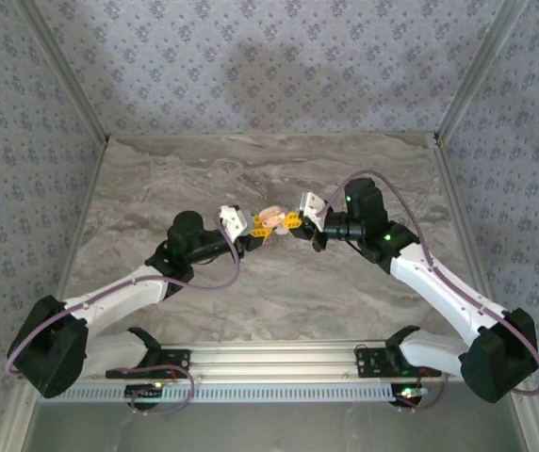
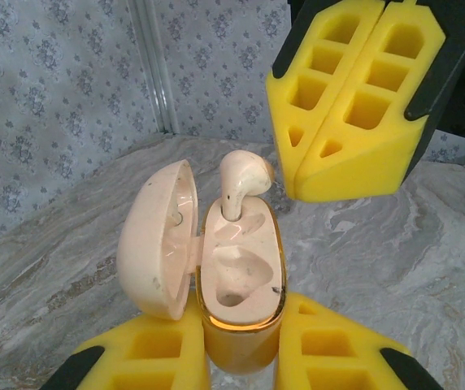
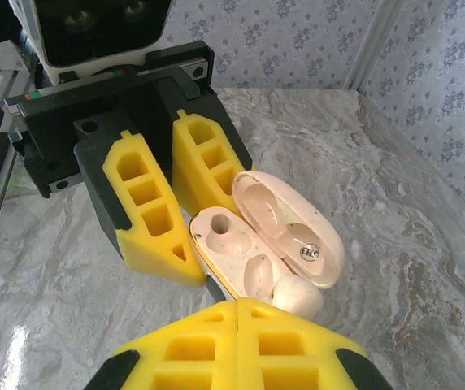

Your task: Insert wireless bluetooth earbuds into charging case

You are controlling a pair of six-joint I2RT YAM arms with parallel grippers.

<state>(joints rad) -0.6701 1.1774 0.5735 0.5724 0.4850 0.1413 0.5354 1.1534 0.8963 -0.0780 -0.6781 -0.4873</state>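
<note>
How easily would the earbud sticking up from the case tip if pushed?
Probably easily: the earbud has only its stem in the slot. It looks smooth, rounded, likely slippery. The charging case seems steady, clamped in the left tool.

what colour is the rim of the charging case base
Gold. The charging case rim shows best in the left wrist view.

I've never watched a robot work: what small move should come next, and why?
Probably the shut right gripper should press the earbud down: it stands half out of the open case that the left gripper holds.
</note>
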